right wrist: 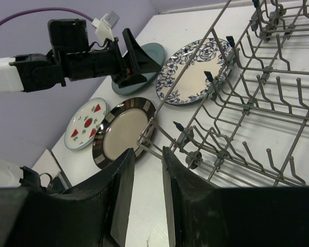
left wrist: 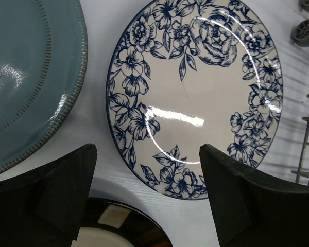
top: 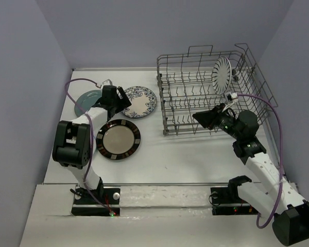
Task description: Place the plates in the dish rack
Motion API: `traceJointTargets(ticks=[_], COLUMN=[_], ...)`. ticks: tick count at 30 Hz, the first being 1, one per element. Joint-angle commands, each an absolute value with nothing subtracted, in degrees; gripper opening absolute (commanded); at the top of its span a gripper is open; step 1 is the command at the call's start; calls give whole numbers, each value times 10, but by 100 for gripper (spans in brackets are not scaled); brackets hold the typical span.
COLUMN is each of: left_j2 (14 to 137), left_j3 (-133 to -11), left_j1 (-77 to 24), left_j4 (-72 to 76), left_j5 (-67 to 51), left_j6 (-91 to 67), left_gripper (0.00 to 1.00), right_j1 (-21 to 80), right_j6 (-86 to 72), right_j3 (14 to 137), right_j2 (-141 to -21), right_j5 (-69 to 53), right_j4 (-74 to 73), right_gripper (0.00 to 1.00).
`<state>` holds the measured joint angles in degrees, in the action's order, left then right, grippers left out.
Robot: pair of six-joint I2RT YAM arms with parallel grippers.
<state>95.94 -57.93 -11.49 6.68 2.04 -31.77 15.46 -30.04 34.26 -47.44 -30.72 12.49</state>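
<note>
Lavender walls, white worktop, nothing fancy. The left fingers are spread wide and empty, hanging over the blue-floral plate, which lies flat just ahead of the tips and off-centre towards the right-hand one. The teal plate sits outside one finger. The brown-rimmed plate pokes in just behind the fingertips, close to the floral one, but I can't tell if the rims touch. The white plate with red marks lies beside the brown-rimmed one, well apart from the right fingers. Those are pinched down to a thin gap with nothing in it, parked at the near edge of the dish rack. The striped plate already stands upright in the tines beyond them.

Handling-wise, my guess is glazed ceramic: stiff, fairly heavy, slick (look at that glare) and likely to chip if it clanks on the wire. With the plate lying flat, only the rim is grabbable. So one finger under the lip and one on top, at the edge nearest the fingers, squeezed firmly.
</note>
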Motion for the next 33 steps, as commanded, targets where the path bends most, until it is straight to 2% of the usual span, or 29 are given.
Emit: traceJointTargets(ticks=[1,10,14,26,28,29,32,33], left_j2=[978,1026,1039,1077,1082,1083,1083,1081], left_j3=[-612,-600,-601,-596,-595,-595,-595,-590], left_j1=[-110,-101,-102,-102,-102,-102,-103,-103], left_j4=[89,144,164,187,195,197,201,209], left_j5=[43,19,22,26,25,25,27,29], left_j6=[-308,-311,-315,-336,-339,-341,-345,-347], left_gripper=[91,80,65,58,53,51,26,10], right_j1=[158,158,158,158,158,158,158,158], right_j6=[-302,-310,-317,-327,-329,-330,-331,-332], right_j3=[343,335,334,336,337,337,338,338], right_j2=[-462,-470,-468,-449,-449,-450,-452,-450], right_j5=[-327,-337,-349,-359,-360,-360,-364,-364], right_j4=[168,184,190,188,187,187,187,187], right_gripper=[34,34,34,35,35,35,35,35])
